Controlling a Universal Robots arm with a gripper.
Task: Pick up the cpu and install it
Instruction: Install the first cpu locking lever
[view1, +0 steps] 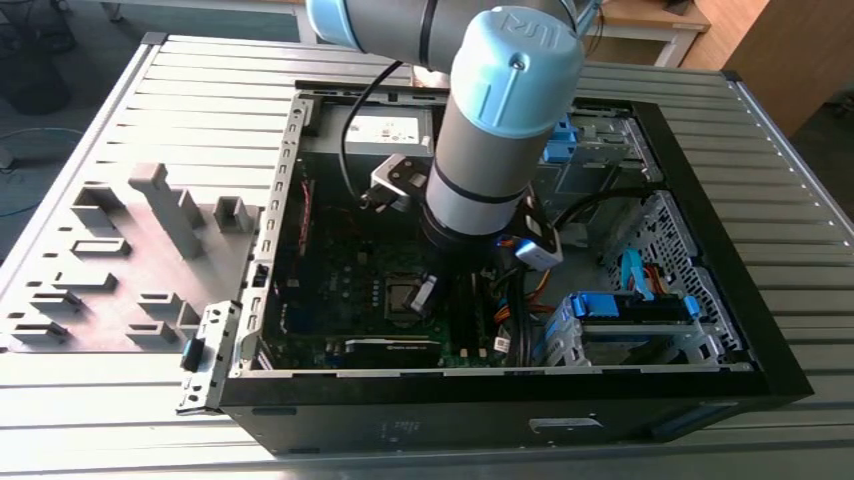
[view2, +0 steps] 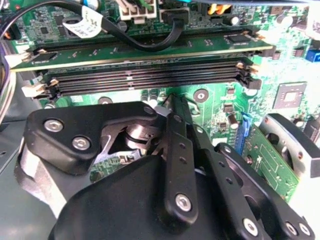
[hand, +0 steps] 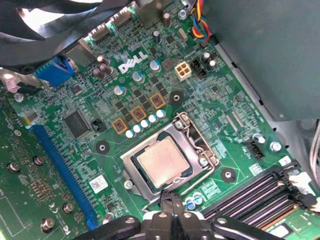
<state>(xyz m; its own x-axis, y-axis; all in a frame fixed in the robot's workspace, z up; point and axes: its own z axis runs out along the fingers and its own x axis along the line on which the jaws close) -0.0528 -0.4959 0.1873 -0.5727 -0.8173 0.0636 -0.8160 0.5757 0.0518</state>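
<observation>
1. Wrist cameras differ: the first wrist view looks down on the green motherboard (hand: 75, 165), where the cpu (hand: 163, 162) lies in its socket frame (hand: 167, 162), with the blue slot (hand: 60, 165) to one side and the memory slots (hand: 260, 195) to the other.
2. The second wrist view shows the gripper (view2: 172, 107) from behind, black linkages in front and the long memory slots (view2: 150, 75) with a black cable (view2: 150, 45) looped above them; the chip is hidden there.
3. The exterior view shows the open computer case (view1: 747, 350) on the slatted table (view1: 120, 120), with a grey fixture tray (view1: 120, 260) near the table's edge on the exterior view's left.
4. The cpu lies flat, silver top up, square with no long axis; its sides sit turned diagonally in the first wrist view, parallel to the frame.
5. The arm (view1: 501, 120) reaches steeply down into the case's middle, its wrist over the board.
6. The gripper (hand: 171, 197) hangs at the socket frame's edge, fingers drawn together to a narrow tip, holding nothing.
</observation>
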